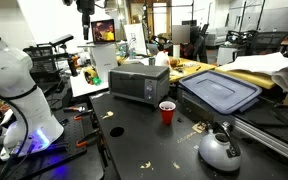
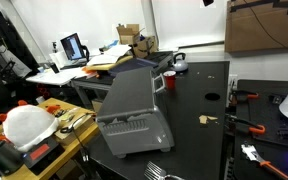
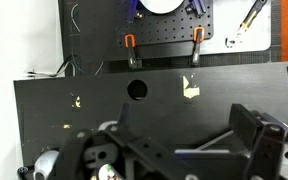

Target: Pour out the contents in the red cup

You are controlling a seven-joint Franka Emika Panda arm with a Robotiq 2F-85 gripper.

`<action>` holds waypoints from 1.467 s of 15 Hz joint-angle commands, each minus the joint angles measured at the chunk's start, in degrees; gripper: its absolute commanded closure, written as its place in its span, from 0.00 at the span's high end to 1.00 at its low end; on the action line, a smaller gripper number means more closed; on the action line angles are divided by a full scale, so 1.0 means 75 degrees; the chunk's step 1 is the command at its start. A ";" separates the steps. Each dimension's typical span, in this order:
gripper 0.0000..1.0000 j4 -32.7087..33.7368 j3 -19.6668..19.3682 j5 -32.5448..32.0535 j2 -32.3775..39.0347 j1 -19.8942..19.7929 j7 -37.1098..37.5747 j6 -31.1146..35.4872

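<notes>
Red cup [image 1: 167, 112] upright near toaster oven [image 1: 137, 83] corner, well inside table [image 1: 134, 140] edges.

Your arm [image 1: 9, 85] curves up tall at the side. Your gripper [image 3: 174, 135] hangs high and points down. Its two dark fingers [image 3: 252, 125] are spread wide apart, with nothing between them.
</notes>
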 commanded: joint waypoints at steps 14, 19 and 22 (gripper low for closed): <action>1.00 -0.2300 -0.1076 -0.0088 0.1636 -0.0317 0.0428 0.5028; 1.00 -0.2285 -0.1248 -0.0158 0.2923 -0.0519 0.0826 0.6379; 1.00 -0.2159 -0.1372 -0.0259 0.3531 -0.0634 0.1209 0.6883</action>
